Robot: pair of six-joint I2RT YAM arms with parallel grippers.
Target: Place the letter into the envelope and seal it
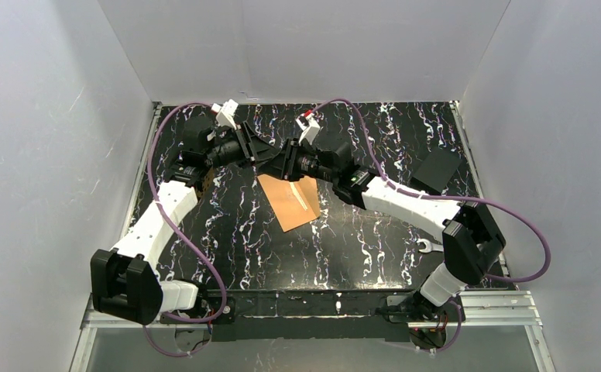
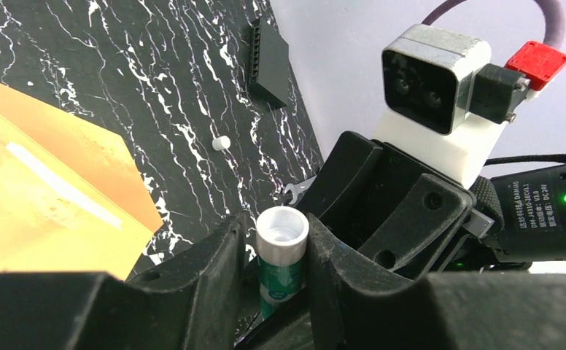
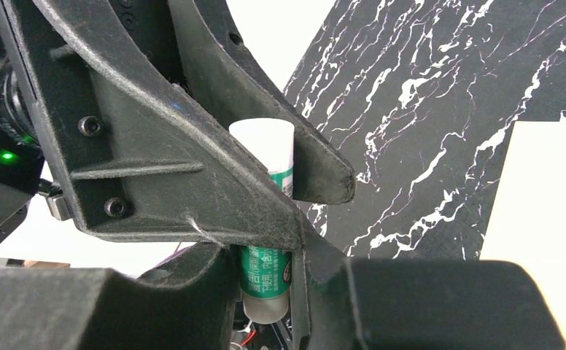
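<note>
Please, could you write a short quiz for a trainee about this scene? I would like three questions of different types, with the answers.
1. True or false: the glue stick lies flat on the envelope.
2. Choose one. The small white cap is: A) on the table; B) on the glue stick; C) inside the envelope.
3. Short answer: whose fingers stand around the glue stick?

Key
1. False. It is held between fingers, off the table.
2. A.
3. Both: the fingers of the left gripper and of the right gripper.
</note>
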